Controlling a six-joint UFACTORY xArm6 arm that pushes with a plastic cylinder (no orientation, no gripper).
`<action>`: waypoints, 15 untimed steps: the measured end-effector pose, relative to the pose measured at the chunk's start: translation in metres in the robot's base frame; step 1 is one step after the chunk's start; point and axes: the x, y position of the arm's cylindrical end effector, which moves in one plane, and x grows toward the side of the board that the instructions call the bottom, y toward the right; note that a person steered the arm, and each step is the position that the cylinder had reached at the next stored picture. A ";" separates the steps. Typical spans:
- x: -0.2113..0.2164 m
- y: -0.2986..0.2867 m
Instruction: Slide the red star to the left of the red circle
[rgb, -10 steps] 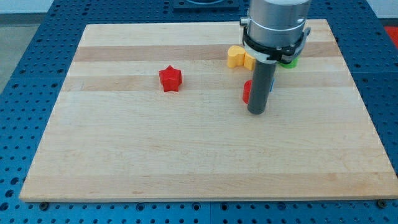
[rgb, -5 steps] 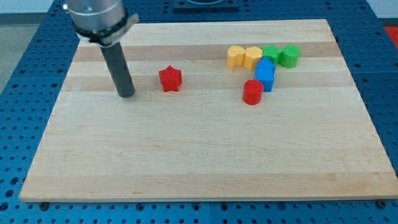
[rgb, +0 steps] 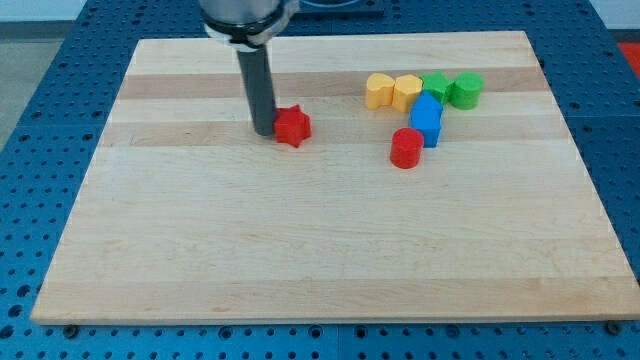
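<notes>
The red star (rgb: 293, 126) lies on the wooden board (rgb: 320, 250), left of the middle. My tip (rgb: 264, 130) stands right against the star's left side, touching it. The red circle (rgb: 406, 148) lies well to the star's right and a little lower in the view, with a wide gap between them.
A cluster sits at the view's upper right: a yellow heart (rgb: 379, 91), a yellow block (rgb: 407, 92), a green star-like block (rgb: 436, 87), a green round block (rgb: 466, 90), and a blue block (rgb: 426, 120) touching the red circle's upper right.
My tip swung from beside the red circle to the far left, then came back right onto the star's left side. The star has slid a little to the right.
</notes>
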 end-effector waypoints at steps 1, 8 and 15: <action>0.002 0.024; -0.010 0.062; 0.008 0.081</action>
